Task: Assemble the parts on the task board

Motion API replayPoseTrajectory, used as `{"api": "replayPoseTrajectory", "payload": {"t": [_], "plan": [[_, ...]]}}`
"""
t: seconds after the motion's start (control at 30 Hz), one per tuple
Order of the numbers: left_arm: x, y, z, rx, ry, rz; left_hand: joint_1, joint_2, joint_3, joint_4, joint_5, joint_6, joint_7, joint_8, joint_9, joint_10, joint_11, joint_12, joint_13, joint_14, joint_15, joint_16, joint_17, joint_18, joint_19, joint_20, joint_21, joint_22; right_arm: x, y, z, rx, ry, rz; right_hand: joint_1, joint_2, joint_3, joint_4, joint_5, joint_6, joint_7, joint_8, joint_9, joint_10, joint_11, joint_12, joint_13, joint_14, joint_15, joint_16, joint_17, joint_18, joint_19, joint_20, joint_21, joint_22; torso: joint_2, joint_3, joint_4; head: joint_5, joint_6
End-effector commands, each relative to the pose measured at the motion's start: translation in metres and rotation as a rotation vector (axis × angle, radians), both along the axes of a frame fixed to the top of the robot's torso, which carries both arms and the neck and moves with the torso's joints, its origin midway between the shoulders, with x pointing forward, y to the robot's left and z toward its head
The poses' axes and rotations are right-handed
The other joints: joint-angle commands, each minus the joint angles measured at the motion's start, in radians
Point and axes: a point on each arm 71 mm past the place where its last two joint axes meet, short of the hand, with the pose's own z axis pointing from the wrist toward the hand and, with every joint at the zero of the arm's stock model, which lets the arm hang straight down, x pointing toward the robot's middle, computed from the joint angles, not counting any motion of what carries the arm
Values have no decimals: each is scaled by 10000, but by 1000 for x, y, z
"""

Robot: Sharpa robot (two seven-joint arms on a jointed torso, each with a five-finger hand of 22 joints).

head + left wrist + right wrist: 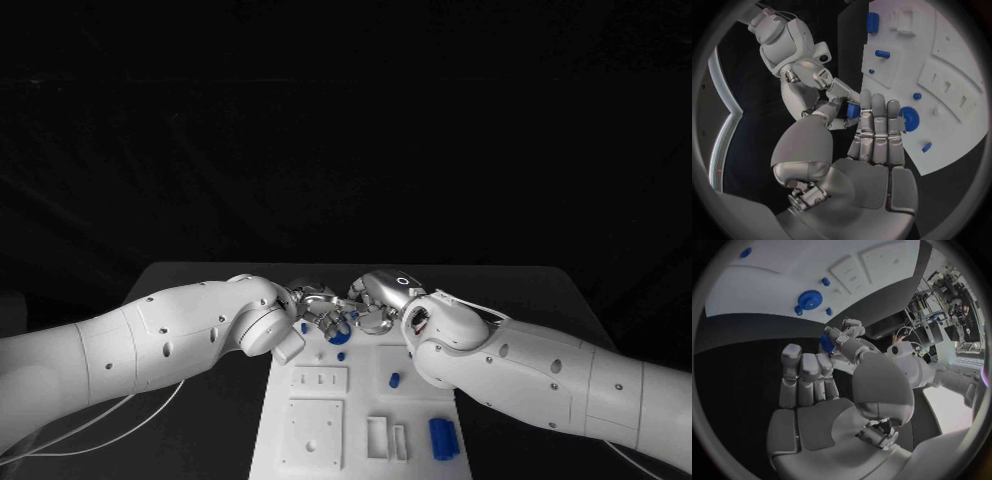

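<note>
My left hand (309, 303) and right hand (381, 293) meet fingertip to fingertip above the far end of the white task board (329, 452). Between them is a small blue part (852, 110), also seen as the blue part (826, 342) in the right wrist view. Thumb and fingers of both hands are at it, and I cannot tell which hand carries its weight. Below the hands a blue gear (340, 338) lies flat on the board. In the left wrist view my left hand (874, 131) has its fingers straight and together beside the part.
Further blue parts stand on the board: a short peg (394, 380) at mid-right and a larger block (443, 438) at the near right. Small blue pegs (826, 281) sit round the gear. White cables trail on the black table (188, 400) at the left.
</note>
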Motion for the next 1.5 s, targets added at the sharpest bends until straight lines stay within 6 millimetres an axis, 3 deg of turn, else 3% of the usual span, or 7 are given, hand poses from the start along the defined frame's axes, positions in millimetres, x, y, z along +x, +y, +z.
{"api": "replayPoseTrajectory", "payload": {"t": [0.03,0.23,0.7,0.73,0.9,1.13,1.5], "plan": [[-1,-4,3,-187,-133,-119,253,230,0,-176,-38,97,15,26,23,-72,9,39,13,-62,-16,41,-14,86,-58,-248,70,132,-1,2,-2,-216,106,139,32,39,50,9,-47,508,243,25,-24,24,-50,47,13,-5,-75,-46,15,556,-13,-88,28,146,3,7,-16,1,-8],[0,-3,3,-208,-192,-39,420,576,-118,-455,-39,137,12,28,42,-85,10,36,27,-71,-4,54,-32,65,-84,-235,82,124,-2,2,-4,-236,184,150,31,37,54,11,-47,509,243,25,-23,24,-50,46,13,-4,-75,-47,15,556,-13,-88,27,146,4,8,-8,-4,4],[2,-2,3,-256,-200,118,438,2127,-246,-1432,33,536,-74,86,129,-232,42,-209,-52,-194,77,-18,-179,-18,-318,-165,18,63,-4,2,-4,-270,236,159,28,34,68,14,-47,510,243,23,-22,32,-50,50,18,-3,-75,-49,14,556,-12,-88,26,145,11,6,-8,-1,-4],[2,-2,3,-244,-181,116,360,1805,636,-1130,-66,630,-81,54,141,-171,55,-269,-74,-169,77,-19,-226,-32,-228,-142,0,-14,-4,2,-5,-280,234,148,28,34,69,14,-47,510,243,22,-22,36,-50,54,21,-3,-75,-49,14,556,-12,-88,26,145,12,7,-6,-1,-11],[2,-2,3,-193,-83,85,192,1693,1284,-1371,93,734,-117,28,184,-102,27,-310,-71,-148,68,36,-251,-34,-256,-172,86,38,-4,2,-6,-301,252,122,29,33,75,15,-47,511,243,22,-21,29,-50,45,14,-3,-75,-50,14,556,-11,-88,25,144,14,6,1,-5,-10],[2,0,2,-124,-56,216,-378,1483,1912,-2072,1270,1198,-289,178,448,303,-167,33,150,153,-122,559,-99,-43,-5,-317,450,159,-5,2,-6,-302,265,134,32,30,87,13,-47,513,242,21,-19,39,-50,53,22,-2,-75,-51,14,556,-10,-89,25,144,17,4,-7,2,-62],[2,-1,1,-14,9,102,-944,1373,2287,-2489,1153,1602,-512,335,1270,316,-424,1116,768,214,-489,1692,138,-98,164,-685,1212,196,-5,2,-7,-245,300,130,35,25,105,11,-48,516,242,20,-17,36,-51,46,18,-1,-76,-54,14,556,-8,-90,24,143,24,6,-9,8,-79]]}}
